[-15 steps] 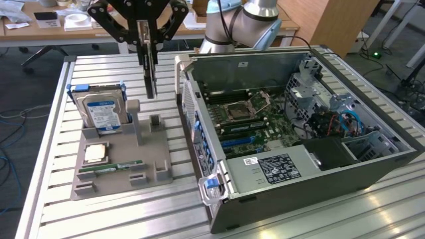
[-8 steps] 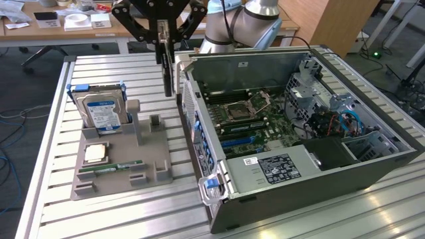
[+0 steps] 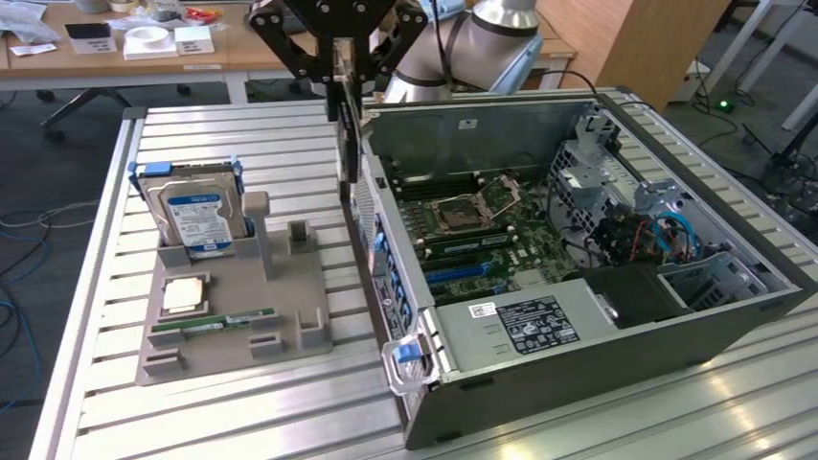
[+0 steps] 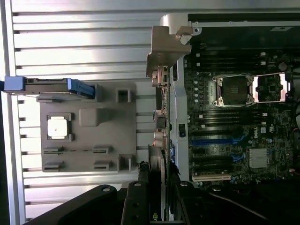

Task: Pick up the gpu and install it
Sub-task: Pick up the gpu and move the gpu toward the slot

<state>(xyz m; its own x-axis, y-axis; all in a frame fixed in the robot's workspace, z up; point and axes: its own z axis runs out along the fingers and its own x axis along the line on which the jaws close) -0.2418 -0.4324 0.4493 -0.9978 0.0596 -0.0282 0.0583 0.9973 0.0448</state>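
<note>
We count one gpu [image 3: 345, 134] [image 4: 164, 51], and it is off the desk [image 3: 256, 412] [image 4: 70, 47], hanging upright and edge-on in the air. Its silver bracket end points toward the back of the desk, over the rear wall of the single open computer case [image 3: 614, 345] [image 4: 180, 108]. The one end effector [image 3: 341, 72] [image 4: 159, 197] sits directly above the card and grips its upper edge. The fingers [image 4: 143, 197] are closed partway onto the card's two flat faces, so the card hangs straight below them.

Just beside the card, inside the case, we see one motherboard [image 3: 499, 240] [image 4: 225, 126] lying flat with its processor socket uncovered. The case takes up the part of the desk toward the exterior view's right edge.

On the other side of the card, toward the exterior view's left edge of the desk, lies one grey holder [image 3: 287, 287] [image 4: 108, 140]. It carries three parts:
- one blue-labelled hard drive [image 3: 194, 213] [image 4: 51, 86], standing on edge at the holder's far end
- one square processor chip [image 3: 183, 294] [image 4: 57, 126], lying flat in a recess
- one narrow green RAM stick [image 3: 211, 323] [image 4: 70, 151], near the holder's near end

The slot blocks along the side of the holder nearest the case hold nothing, and the card hangs apart from the holder
</note>
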